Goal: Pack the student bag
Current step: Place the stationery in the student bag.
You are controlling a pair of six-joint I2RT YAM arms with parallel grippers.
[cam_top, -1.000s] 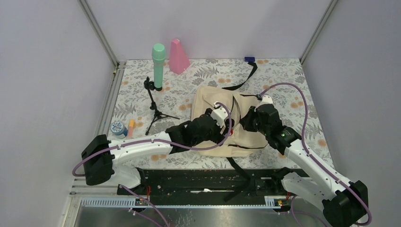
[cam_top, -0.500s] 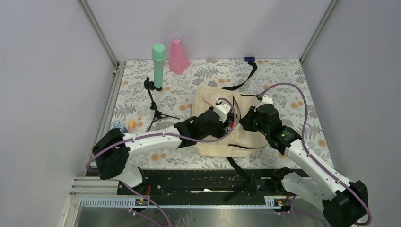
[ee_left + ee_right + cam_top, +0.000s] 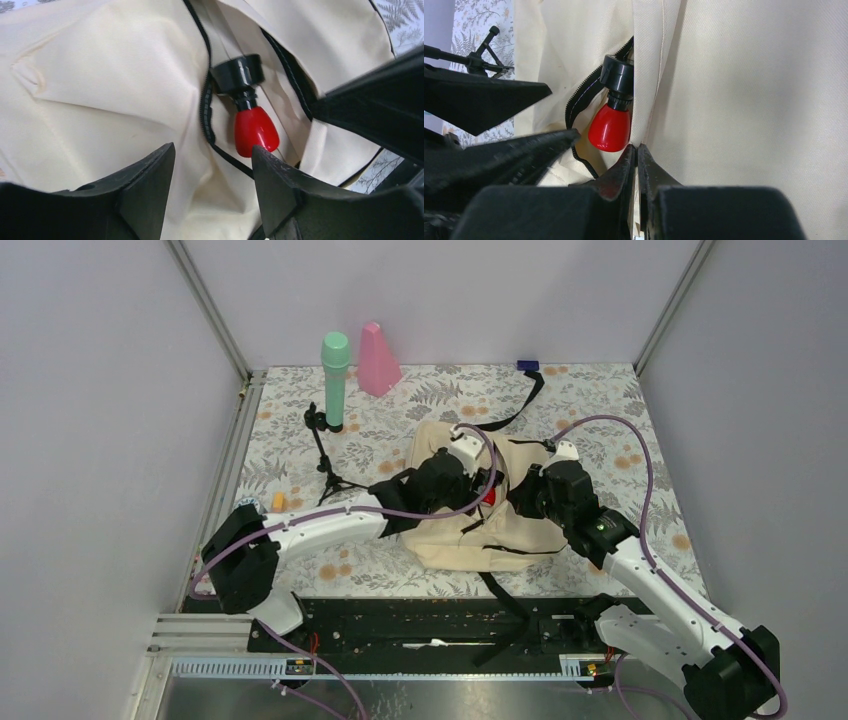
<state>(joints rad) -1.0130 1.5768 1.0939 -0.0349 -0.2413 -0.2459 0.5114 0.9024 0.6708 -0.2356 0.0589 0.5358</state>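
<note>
Left arm [image 3: 330, 525] has swung farther over the student bag [image 3: 520, 535] within the past second | student bag lies mid-table on the floral table [image 3: 600, 410], zip mouth gaping | red-tipped tool [image 3: 255, 131] pokes from the opening | left gripper [image 3: 212, 151] hovers beside it, jaws apart, empty | right gripper [image 3: 636, 152] clamped on the bag's cream flap

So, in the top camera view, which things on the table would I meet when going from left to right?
small orange item → green cylinder → pink cone → student bag
</note>
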